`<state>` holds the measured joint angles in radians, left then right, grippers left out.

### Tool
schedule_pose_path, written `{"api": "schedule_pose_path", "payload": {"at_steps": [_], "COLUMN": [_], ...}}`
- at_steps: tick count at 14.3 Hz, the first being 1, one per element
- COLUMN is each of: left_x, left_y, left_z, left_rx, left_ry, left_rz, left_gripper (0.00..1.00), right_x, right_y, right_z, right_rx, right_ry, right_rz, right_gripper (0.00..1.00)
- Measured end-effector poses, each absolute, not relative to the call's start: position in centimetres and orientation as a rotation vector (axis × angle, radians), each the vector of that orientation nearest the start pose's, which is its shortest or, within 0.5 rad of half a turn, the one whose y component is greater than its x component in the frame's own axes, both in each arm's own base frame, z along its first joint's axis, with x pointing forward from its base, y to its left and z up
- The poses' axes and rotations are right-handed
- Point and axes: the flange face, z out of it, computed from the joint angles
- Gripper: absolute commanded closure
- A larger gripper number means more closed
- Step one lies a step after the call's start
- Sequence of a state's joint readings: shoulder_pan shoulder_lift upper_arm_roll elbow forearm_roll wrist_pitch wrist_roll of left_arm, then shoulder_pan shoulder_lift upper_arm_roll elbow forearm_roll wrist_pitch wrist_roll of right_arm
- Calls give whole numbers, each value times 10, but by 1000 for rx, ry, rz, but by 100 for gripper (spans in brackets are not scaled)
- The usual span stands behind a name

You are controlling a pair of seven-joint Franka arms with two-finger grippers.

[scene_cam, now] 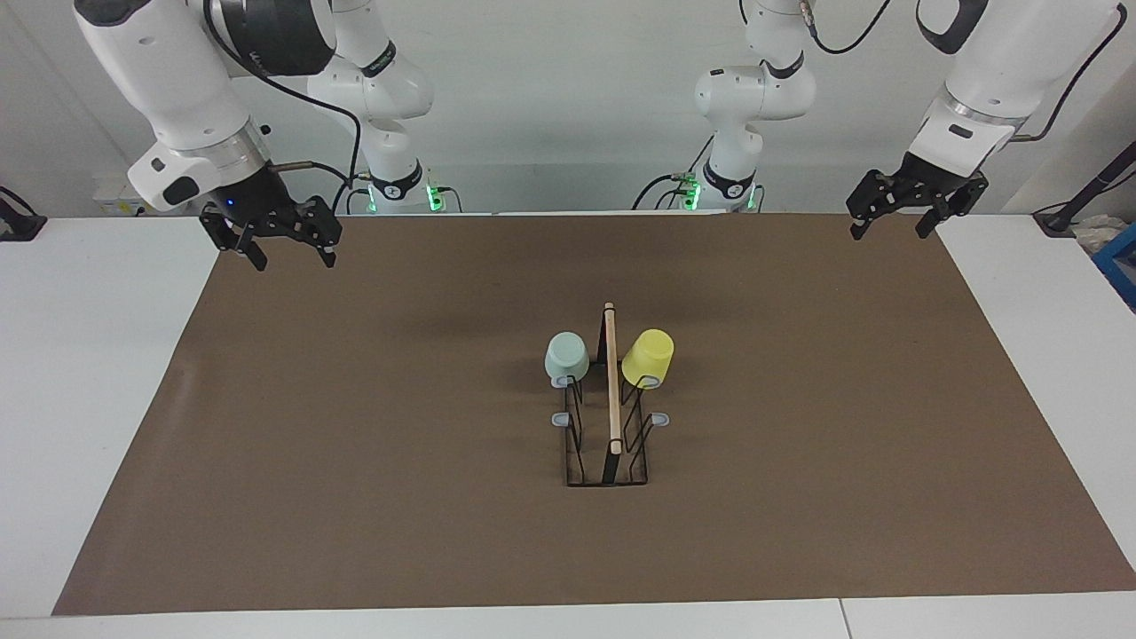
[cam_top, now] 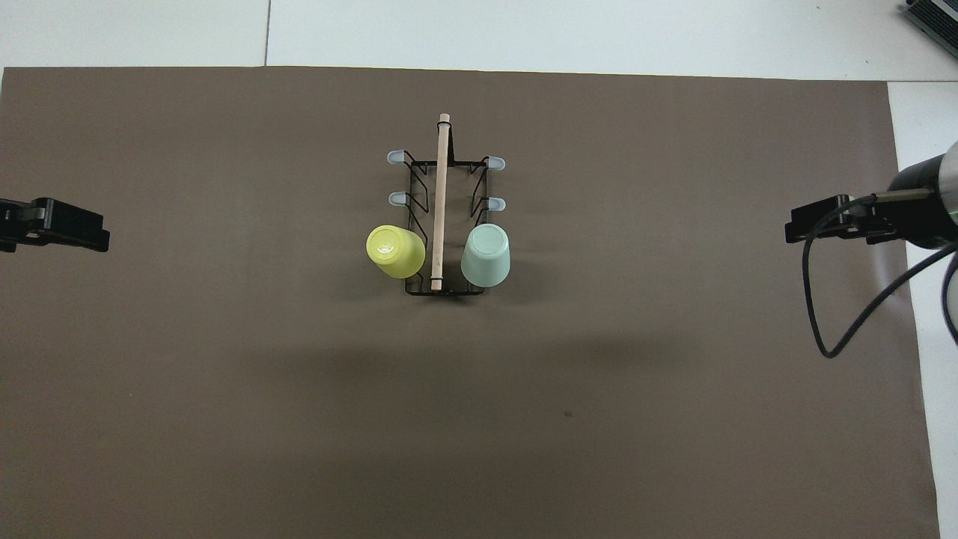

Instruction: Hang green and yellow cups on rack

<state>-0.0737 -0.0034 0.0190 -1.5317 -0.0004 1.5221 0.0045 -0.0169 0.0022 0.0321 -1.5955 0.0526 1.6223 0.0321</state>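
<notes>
- Rack [scene_cam: 609, 444]: black wire frame standing upright at the middle of the brown mat [scene_cam: 355, 444]. A long light wooden bar [scene_cam: 612, 382] runs along its top, lengthwise toward and away from the robots. Small grey-tipped pegs stick out along both long sides.
- Green cup [scene_cam: 565, 356]: pale mint, tapered, no handle. Hung upside down, base up, on the rack's peg nearest the robots, on the side toward the right arm's end of the table.
- Yellow cup [scene_cam: 648, 357]: bright yellow, same shape and size. Hung inverted and tilted on the matching peg across the bar, toward the left arm's end.
- Four pegs farther from the robots stand bare.
</notes>
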Motion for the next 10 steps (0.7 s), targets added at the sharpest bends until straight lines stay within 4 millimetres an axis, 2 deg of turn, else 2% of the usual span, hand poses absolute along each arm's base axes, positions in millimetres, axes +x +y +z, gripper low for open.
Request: {"api": "schedule_pose_path", "payload": {"at_steps": [4, 8, 10], "left_x": [548, 548, 548], "left_y": [-30, -31, -31], "left_z": [640, 640, 640], "left_rx": [-3141, -3140, -3140], "left_ry": [93, 95, 96], "left_rz": [10, 10, 10], "left_gripper": [0, 0, 0], "right_x": [550, 550, 546], "right_y": [14, 13, 11], "right_z": [632, 631, 628], "right_rx": [-3086, -3086, -3088], "right_ry": [30, 33, 34], "right_rz": [-67, -61, 1], "right_gripper": [0, 0, 0]}}
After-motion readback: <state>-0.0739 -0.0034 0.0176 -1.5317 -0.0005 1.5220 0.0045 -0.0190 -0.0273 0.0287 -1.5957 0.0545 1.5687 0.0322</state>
